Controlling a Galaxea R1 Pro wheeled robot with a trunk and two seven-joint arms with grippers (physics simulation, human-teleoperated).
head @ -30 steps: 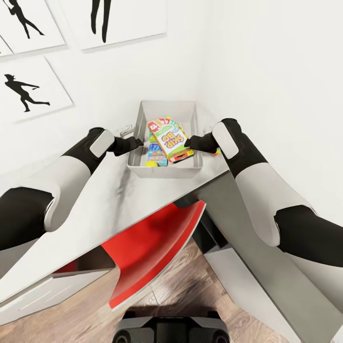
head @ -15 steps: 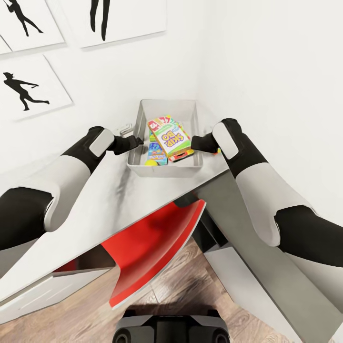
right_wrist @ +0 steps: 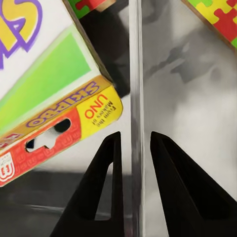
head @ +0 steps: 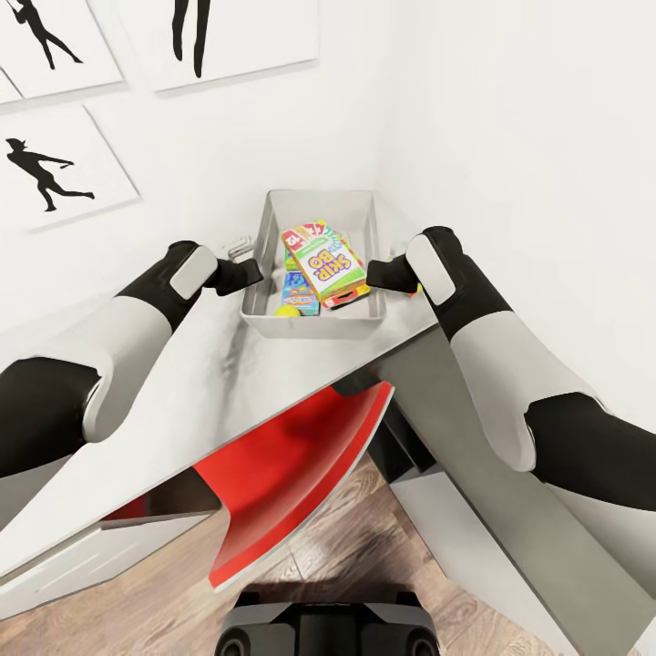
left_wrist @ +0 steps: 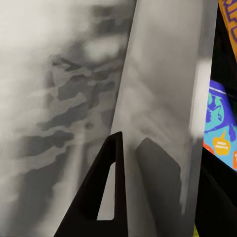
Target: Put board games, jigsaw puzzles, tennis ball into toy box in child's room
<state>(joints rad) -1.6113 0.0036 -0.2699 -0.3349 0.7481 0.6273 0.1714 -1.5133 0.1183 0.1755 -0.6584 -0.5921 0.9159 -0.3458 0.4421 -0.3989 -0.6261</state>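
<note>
Toy box (head: 321, 202) sits at the far end of the table (head: 182, 401), in the room's corner, with both arms at its sides. Since a second ago the left gripper (head: 251, 271) has closed on the left wall, while the right gripper (head: 377, 271) stays at the right wall. In the right wrist view the fingers (right_wrist: 106, 185) straddle the thin right wall, close together; the left fingers (left_wrist: 106, 192) also stand either side of a wall. Inside lie the Skip-Bo game (head: 330, 264), a blue game (head: 300, 293) and the tennis ball (head: 288, 312). A jigsaw puzzle (right_wrist: 217, 15) lies outside, just right of the box, so packing looks unfinished
</note>
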